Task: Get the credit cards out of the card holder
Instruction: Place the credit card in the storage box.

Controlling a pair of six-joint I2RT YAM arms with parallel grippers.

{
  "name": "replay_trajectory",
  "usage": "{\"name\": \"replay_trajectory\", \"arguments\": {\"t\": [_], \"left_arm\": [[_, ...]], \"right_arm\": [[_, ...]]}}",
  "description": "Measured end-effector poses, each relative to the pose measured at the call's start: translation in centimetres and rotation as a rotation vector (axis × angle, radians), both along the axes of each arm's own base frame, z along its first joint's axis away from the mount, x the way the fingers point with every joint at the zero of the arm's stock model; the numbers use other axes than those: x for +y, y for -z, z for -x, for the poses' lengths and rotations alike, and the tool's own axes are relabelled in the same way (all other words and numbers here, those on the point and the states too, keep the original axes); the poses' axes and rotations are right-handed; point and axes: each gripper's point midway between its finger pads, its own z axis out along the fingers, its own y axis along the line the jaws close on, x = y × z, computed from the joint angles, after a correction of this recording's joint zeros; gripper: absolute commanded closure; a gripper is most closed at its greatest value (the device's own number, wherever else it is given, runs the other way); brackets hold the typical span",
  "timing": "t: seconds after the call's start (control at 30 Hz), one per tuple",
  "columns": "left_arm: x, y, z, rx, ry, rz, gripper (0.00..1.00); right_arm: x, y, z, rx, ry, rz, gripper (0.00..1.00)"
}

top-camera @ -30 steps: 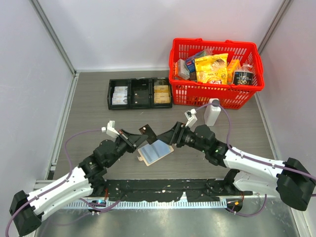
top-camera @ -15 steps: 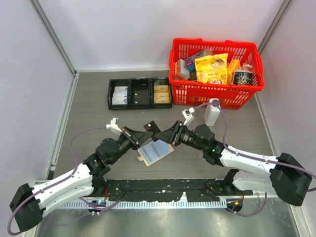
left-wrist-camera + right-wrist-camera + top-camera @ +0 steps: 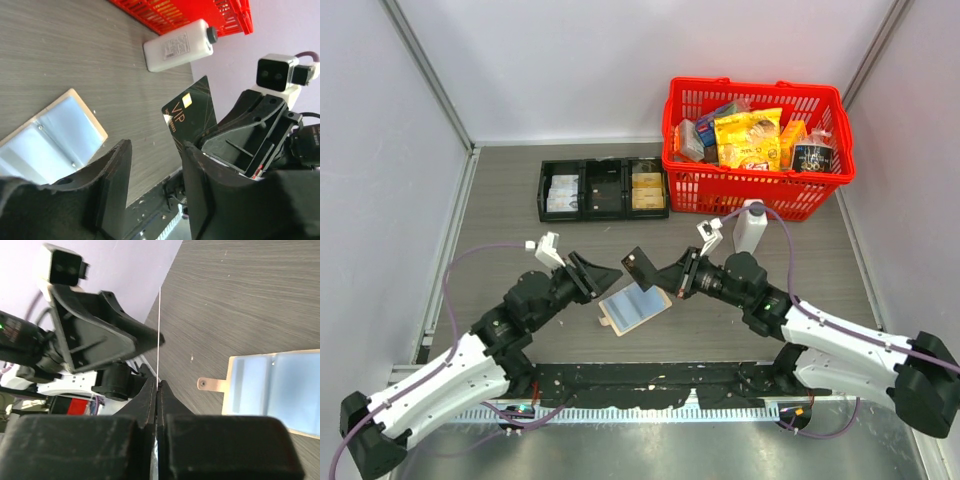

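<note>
Your left gripper (image 3: 603, 272) has let go and drawn back, jaws apart, because the right gripper (image 3: 661, 276) now clamps the card (image 3: 640, 266), clear of the holder (image 3: 633, 307) lying open between them.

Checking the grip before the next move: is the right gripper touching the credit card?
Touching. The right wrist view shows the credit card edge-on, clamped between the shut fingers of the right gripper.
</note>
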Motion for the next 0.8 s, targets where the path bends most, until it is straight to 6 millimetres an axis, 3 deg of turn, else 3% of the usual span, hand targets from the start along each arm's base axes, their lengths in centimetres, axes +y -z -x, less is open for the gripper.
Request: {"name": "replay_trajectory", "arguments": {"t": [0.17, 0.3, 0.57, 0.8], "left_arm": [[1.7, -3.0, -0.3, -0.110, 0.030, -0.204, 0.29], [1.6, -5.1, -0.2, -0.196, 0.124, -0.326, 0.27], [-0.8, -2.8, 1.6, -0.247, 0.422, -0.421, 0.28], [-1.6, -3.2, 2.3, -0.322, 0.560, -0.315, 0.34]], "right_arm": [[-1.4, -1.0, 0.2, -0.083, -0.008, 0.075, 0.99], [-1.8, -1.4, 1.0, -0.133, -0.059, 0.117, 0.99], [-1.6, -1.2, 2.8, -0.177, -0.178, 0.155, 0.99], [-1.6, -1.9, 3.9, -0.205, -0.229, 0.135, 0.99]]}}
